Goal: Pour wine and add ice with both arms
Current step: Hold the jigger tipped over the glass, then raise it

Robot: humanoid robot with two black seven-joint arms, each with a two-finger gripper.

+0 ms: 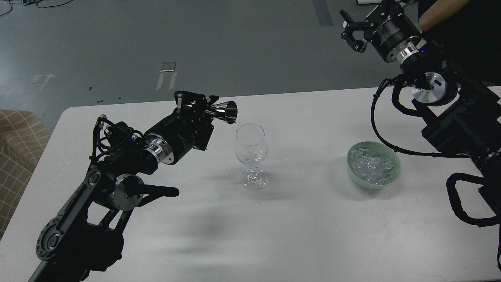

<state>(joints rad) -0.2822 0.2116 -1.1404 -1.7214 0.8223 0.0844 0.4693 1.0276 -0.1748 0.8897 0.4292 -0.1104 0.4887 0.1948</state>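
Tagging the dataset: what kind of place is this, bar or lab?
Likely a lab or workshop, not a bar: bare grey floor with tape marks, a plain white folding-style table, and cables lying on the floor.

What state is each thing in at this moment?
Left tool: shut on the jigger, tipped toward the glass.
Jigger: tilted, thin stream at its lip.
Wine glass: upright, nearly empty.
Bowl: upright, holding ice.
Right tool: raised beyond the table, empty, fingers apart.

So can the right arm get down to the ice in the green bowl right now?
Probably yes: the right gripper hangs empty, high beyond the table's far edge, and nothing covers the ice in the open green bowl.
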